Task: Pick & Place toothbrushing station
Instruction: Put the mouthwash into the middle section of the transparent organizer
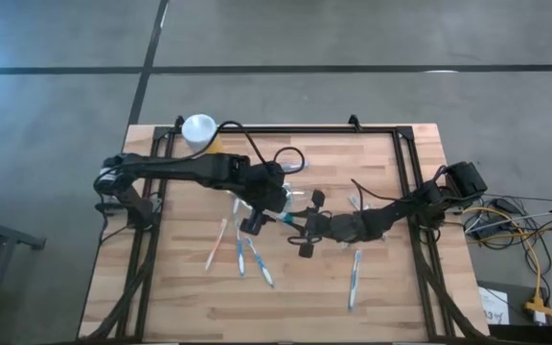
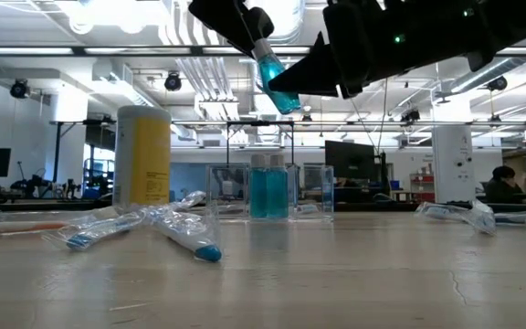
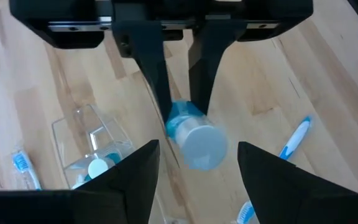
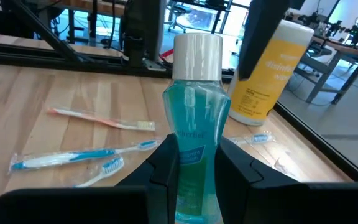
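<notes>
The wooden worktop (image 1: 381,287) carries the toothbrushing station (image 2: 268,192), a small clear holder set near its middle, with two blue bottles already standing in it. The yellow canister (image 2: 143,157) stands beside the station, toward the left arm's side, and wrapped toothbrushes (image 1: 247,257) are scattered around it.

Above the station a third blue mouthwash bottle (image 4: 194,134) is carried, grasped low on its body by the fingers of the right gripper (image 4: 194,163). The left gripper (image 3: 194,165) is held just beside the bottle with its fingers released and spread apart, grasping nothing; the white cap (image 3: 202,147) is seen between them.

The step in hand is judged to be the handing of this bottle from the right gripper to the left. The left fingers must close on the bottle's cap end before the right fingers are released.
</notes>
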